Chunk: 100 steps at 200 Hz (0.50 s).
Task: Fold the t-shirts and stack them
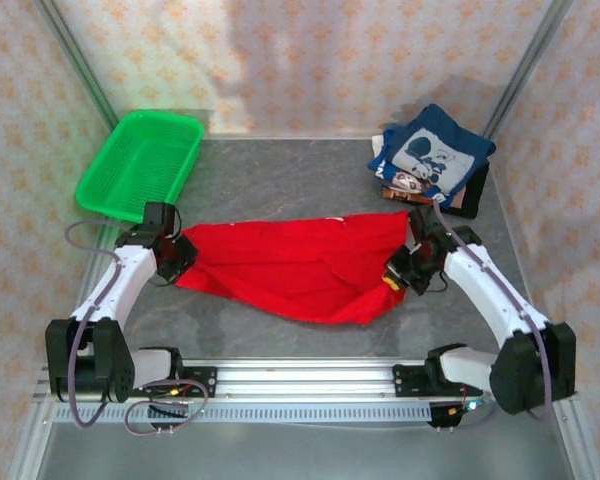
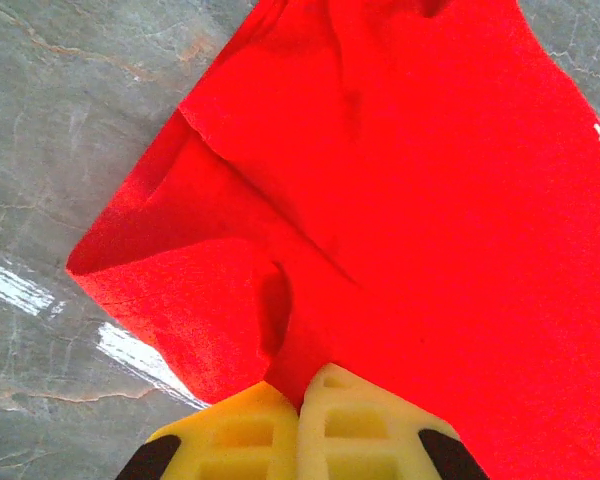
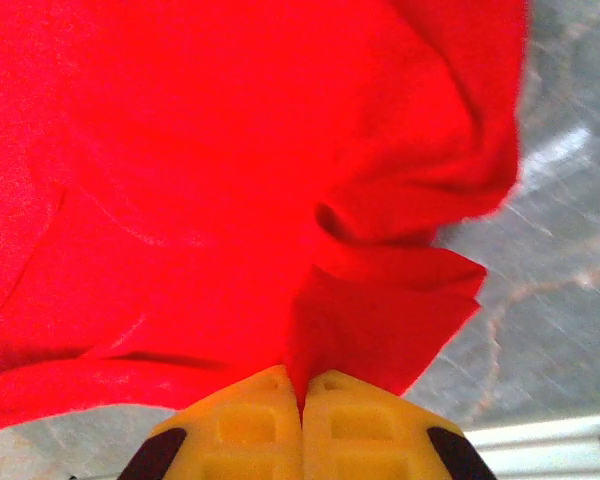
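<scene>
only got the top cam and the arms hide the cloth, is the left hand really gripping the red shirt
Observer: Yes, the left wrist view shows the left hand shut on a pinch of the red shirt.
Operator: and the other one
Observer: The right hand is shut too, on a bunched edge of the shirt, in the right wrist view.
Operator: cloth flat by the left hand
Observer: No, the shirt is folded over and creased there.

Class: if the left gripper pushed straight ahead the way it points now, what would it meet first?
The bright red cloth t-shirt. The left gripper has its jaws shut on its edge, and more of that cloth seems to lie straight ahead.
</scene>
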Available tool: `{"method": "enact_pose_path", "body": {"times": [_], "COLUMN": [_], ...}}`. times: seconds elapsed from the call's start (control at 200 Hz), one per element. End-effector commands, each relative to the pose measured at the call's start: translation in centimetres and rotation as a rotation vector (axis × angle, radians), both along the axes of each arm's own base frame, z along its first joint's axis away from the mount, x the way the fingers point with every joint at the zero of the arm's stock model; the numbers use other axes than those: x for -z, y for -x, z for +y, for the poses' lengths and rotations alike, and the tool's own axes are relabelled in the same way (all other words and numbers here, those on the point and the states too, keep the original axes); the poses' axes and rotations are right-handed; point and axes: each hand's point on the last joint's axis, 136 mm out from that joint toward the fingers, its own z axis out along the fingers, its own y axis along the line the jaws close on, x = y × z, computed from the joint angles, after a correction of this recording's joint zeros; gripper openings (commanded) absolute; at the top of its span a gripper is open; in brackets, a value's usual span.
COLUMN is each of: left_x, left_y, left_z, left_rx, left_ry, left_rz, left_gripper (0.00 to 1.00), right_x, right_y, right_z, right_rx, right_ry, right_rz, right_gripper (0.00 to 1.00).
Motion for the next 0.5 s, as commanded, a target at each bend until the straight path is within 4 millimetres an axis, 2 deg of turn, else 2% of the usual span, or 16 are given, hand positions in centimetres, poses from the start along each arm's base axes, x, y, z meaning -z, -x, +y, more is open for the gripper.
{"method": "enact_pose_path", "body": {"times": [0.0,0.13,0.26,0.295,0.345,0.41,0.495], "left_x": [-0.2,1.9,3.3,3.6,3.9,4.2,4.3], "left_y": [-1.2,-0.8,0.1,0.2,0.3,0.2,0.2], "left_z": [0.4,1.0,1.8,1.8,1.7,1.5,1.5], "left_rx": [0.002,-0.005,-0.023,-0.023,-0.018,-0.008,-0.001], "left_ry": [-0.023,-0.039,-0.06,-0.062,-0.058,-0.049,-0.054], "left_rz": [-0.016,0.074,0.119,0.122,0.125,0.122,0.122], "left_gripper": [0.0,0.0,0.0,0.0,0.0,0.0,0.0], "right_x": [0.7,2.7,3.9,3.7,3.6,2.8,1.1], "right_y": [-1.6,-0.9,1.5,2.3,3.1,3.2,2.5], "right_z": [0.2,0.3,-0.3,-0.6,-1.3,-2.2,-3.8], "right_rx": [0.001,0.02,0.024,0.026,0.036,0.044,0.061], "right_ry": [0.007,-0.004,0.015,0.017,0.045,0.084,0.144], "right_rz": [-0.064,-0.025,0.022,0.017,0.017,-0.017,-0.06], "right_gripper": [0.0,0.0,0.0,0.07,0.26,0.43,0.52]}}
